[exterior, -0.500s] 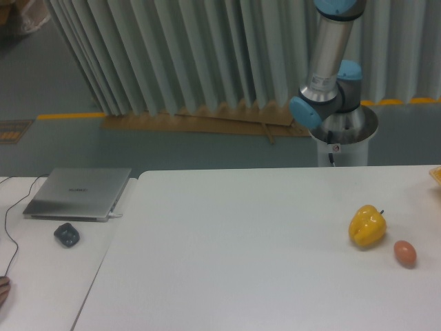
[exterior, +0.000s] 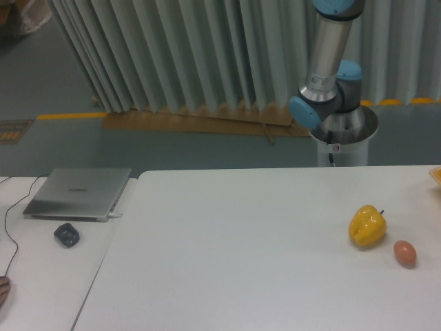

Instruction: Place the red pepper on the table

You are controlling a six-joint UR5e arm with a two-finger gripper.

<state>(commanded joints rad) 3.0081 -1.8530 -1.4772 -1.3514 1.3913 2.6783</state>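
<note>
- White tabletop (exterior: 241,262): large, matte, rounded far-left corner, filling the lower frame in front of the arm's pedestal.
- Pleated pale curtain (exterior: 193,55): across the back wall, behind the arm.
- Robot arm (exterior: 329,48): grey column with blue joints, rising from a round metal pedestal (exterior: 342,138) behind the tabletop's far edge and running out through the top of the frame.
- Hand: outside the frame, beyond the top edge where the arm leaves it; released, clenched or grasping cannot be told. With no hand to measure from, places below taken from the arm that carries it.
- Red pepper: not seen anywhere in this view; location cannot be told.
- Adjoining white tabletop (exterior: 41,276): butted against the main one, far off to the frame's left of the arm.
- Closed silver laptop (exterior: 79,193): lying flat on that adjoining tabletop.
- Flat brown cardboard (exterior: 207,123): on the floor at the curtain's foot, just left of the pedestal.
- Yellow pepper (exterior: 366,226): lying on its side on the main tabletop, in front of the pedestal and slightly to the frame's right.
- Dark mouse (exterior: 67,235): just in front of the laptop.
- Brown egg (exterior: 405,253): beside the yellow pepper on its near-right side, apart, not touching.
</note>
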